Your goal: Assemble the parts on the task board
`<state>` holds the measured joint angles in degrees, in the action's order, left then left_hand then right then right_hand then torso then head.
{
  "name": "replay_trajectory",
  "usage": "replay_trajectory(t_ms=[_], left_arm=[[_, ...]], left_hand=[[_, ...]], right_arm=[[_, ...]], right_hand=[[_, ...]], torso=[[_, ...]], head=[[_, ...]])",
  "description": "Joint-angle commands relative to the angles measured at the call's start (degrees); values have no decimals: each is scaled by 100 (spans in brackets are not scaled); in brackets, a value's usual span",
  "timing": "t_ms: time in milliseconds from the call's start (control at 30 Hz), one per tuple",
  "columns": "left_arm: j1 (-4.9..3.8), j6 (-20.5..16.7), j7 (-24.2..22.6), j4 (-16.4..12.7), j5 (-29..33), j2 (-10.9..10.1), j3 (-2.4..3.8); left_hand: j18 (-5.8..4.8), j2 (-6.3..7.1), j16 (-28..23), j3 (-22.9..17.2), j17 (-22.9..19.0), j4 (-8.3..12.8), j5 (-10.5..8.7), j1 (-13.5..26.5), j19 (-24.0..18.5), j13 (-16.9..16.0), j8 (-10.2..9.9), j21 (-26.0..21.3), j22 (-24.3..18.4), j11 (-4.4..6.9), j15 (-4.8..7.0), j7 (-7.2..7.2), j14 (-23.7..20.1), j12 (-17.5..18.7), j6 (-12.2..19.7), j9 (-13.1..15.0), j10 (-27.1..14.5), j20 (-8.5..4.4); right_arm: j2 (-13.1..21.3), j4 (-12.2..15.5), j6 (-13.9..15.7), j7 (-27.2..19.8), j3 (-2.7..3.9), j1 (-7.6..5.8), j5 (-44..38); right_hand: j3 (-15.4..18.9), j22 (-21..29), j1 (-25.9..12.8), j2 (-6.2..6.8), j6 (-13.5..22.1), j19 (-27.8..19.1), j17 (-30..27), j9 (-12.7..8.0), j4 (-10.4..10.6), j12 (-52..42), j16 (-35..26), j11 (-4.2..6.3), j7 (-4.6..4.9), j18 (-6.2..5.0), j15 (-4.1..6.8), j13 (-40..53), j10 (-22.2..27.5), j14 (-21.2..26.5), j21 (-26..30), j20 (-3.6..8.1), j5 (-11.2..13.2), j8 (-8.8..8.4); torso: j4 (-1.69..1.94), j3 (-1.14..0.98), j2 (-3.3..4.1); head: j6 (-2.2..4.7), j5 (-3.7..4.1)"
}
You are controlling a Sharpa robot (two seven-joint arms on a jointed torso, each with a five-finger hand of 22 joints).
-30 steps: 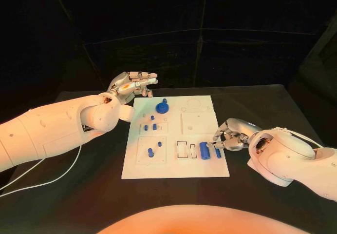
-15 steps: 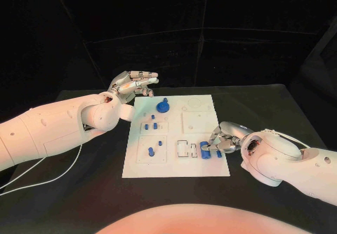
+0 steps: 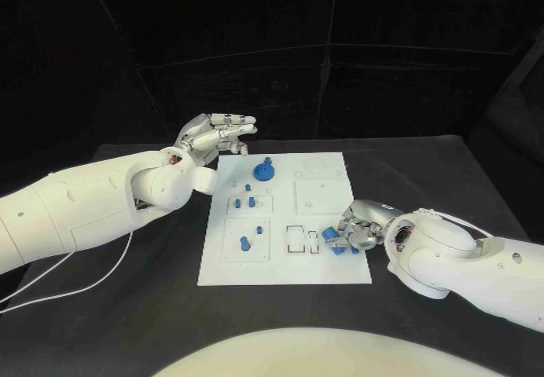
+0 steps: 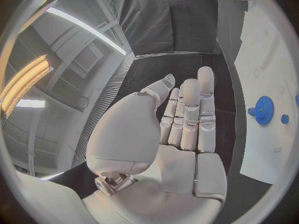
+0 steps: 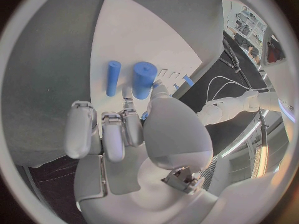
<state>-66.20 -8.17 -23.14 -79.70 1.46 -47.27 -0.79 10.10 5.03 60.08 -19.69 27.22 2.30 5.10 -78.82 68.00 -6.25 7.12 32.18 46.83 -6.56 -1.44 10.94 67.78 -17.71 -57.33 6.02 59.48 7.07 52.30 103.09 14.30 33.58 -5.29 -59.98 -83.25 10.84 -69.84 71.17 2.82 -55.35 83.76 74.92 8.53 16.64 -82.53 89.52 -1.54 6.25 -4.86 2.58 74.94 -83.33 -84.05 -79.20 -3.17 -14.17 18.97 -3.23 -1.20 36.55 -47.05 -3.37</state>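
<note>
at the task board (image 3: 284, 263) lower right, the right hand (image 3: 361, 228) is curling around a thick blue cylinder (image 5: 142, 79), apparently stiff, light, best pinched mid-body; grasp uncertain.

1. Head view is pretty dim: black backdrop and dark table (image 3: 136, 314), with the white task board (image 3: 284, 271) being the brightest thing.
2. Wrist views are heavy fisheye, with straight edges bowing near the rim.
3. A glowing ceiling light strip (image 4: 22, 79) flares a bit.
</note>
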Motion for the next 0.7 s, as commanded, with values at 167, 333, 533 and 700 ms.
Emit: replay_trajectory(t_ms=[167, 333, 533, 700], left_arm=[[-8, 120, 25, 14, 14, -2, 4], [-8, 125, 30, 19, 14, 2, 4], [-8, 126, 29, 19, 13, 6, 4], [-8, 125, 26, 19, 13, 5, 3]], left_hand=[[32, -24, 17, 41, -8, 4, 17, -13, -46, -9, 43, -34, -8, -6, -17, -6, -37, -41, 41, -3, -46, 15], [33, -25, 18, 41, -10, 6, 18, -15, -46, -9, 44, -35, -8, -6, -17, -6, -38, -43, 45, -4, -50, 15], [33, -25, 18, 41, -10, 6, 18, -15, -46, -9, 44, -35, -8, -6, -17, -6, -38, -43, 45, -4, -50, 15], [33, -25, 18, 42, -11, 8, 18, -16, -47, -8, 44, -36, -9, -6, -18, -6, -40, -44, 48, -4, -54, 15]], right_arm=[[-86, -85, -388, 61, -14, 50, -170], [-101, -110, -395, 92, -26, 63, -225], [-92, -80, -112, 100, -30, 67, -281], [-17, 99, 400, 91, -30, 70, -306]], right_hand=[[34, -8, -11, -34, 28, 71, 1456, 10, -13, 16, 23, 0, -13, 105, 11, 514, 20, -584, -30, 3, 43, 38], [27, -28, 33, -91, 43, 70, 1459, 33, -18, 13, 25, -1, -12, 108, 8, 527, 22, -585, -41, -1, -5, 65], [20, -68, 154, -194, -13, 74, 1471, 99, -46, -13, 30, 19, -39, 112, 21, 572, -3, -587, -67, 4, -223, 160], [9, -156, 309, -298, -167, 98, 1501, 203, -81, -71, 44, 76, -103, 126, 66, 659, -73, -594, -120, 39, -612, 289]], torso=[[-13, 2, -4], [-10, 2, -4], [-8, 0, -5], [-7, -3, -5]], head=[[-3, -7], [16, 12], [28, 19], [30, 17]])
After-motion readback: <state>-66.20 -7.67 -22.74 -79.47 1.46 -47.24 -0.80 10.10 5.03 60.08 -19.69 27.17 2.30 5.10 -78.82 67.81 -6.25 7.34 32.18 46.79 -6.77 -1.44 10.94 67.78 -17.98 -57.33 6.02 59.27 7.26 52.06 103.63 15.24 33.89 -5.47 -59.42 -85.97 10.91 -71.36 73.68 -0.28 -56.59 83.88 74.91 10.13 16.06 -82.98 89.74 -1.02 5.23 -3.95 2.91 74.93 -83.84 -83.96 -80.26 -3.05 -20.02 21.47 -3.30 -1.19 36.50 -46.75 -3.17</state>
